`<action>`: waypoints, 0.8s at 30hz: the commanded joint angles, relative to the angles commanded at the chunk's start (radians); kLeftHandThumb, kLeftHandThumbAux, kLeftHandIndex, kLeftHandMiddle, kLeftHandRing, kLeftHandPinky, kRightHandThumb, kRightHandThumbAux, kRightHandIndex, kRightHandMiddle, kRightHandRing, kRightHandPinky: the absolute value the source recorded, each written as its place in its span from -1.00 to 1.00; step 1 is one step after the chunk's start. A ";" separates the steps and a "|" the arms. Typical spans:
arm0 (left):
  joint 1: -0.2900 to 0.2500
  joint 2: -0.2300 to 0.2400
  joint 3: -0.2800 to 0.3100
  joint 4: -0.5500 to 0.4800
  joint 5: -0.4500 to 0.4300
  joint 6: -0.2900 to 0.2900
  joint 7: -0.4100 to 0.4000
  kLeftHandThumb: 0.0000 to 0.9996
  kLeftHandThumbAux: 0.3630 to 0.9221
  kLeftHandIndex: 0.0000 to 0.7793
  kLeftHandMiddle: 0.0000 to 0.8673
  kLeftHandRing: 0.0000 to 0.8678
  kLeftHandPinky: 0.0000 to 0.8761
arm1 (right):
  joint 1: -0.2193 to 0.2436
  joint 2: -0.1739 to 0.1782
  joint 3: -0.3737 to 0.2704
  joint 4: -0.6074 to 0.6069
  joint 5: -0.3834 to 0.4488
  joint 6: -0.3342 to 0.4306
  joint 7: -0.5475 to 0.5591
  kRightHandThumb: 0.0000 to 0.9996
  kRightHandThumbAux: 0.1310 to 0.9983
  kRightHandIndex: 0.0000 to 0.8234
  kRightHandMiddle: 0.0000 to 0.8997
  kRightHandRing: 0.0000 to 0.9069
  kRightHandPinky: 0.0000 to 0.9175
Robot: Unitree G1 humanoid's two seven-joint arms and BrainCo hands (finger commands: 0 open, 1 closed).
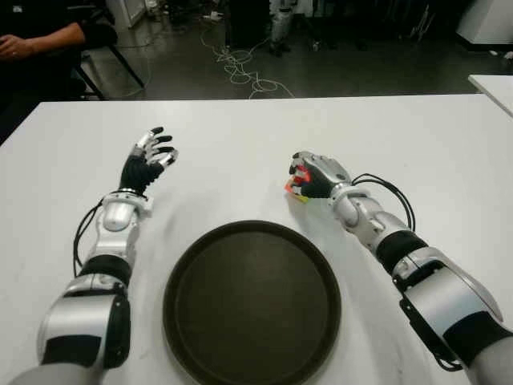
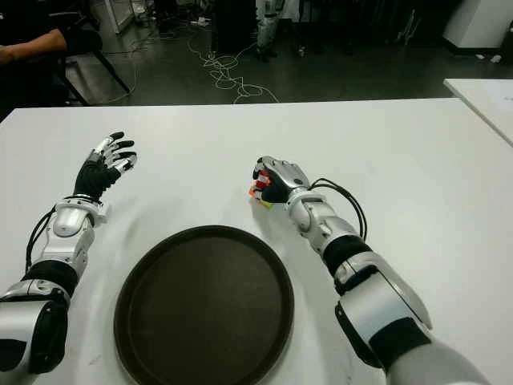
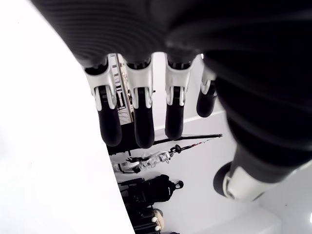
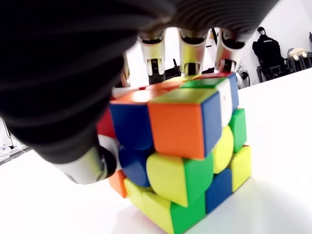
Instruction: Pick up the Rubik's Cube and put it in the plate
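The Rubik's Cube point(image 4: 185, 146) stands on the white table point(image 1: 240, 144), just beyond the upper right rim of the dark round plate point(image 1: 252, 298). My right hand point(image 1: 309, 178) covers the cube from above with its fingers point(image 4: 190, 44) curled over the top and the thumb against one side. Only a red and yellow corner of the Rubik's Cube point(image 1: 295, 189) shows in the eye views. My left hand point(image 1: 151, 156) is to the left of the plate with its fingers point(image 3: 141, 122) spread and holding nothing.
The plate sits near the table's front edge, between my two arms. A seated person's arm point(image 1: 36, 40) shows beyond the far left corner of the table. Cables point(image 1: 240, 68) lie on the floor behind. A second white table's corner point(image 1: 493, 84) shows at far right.
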 joint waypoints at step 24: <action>-0.003 0.005 -0.007 0.000 0.010 -0.002 0.006 -0.59 0.13 -0.70 -0.52 -0.50 -0.40 | -0.004 -0.001 0.001 0.000 0.002 -0.004 -0.009 0.39 0.40 0.01 0.45 0.55 0.57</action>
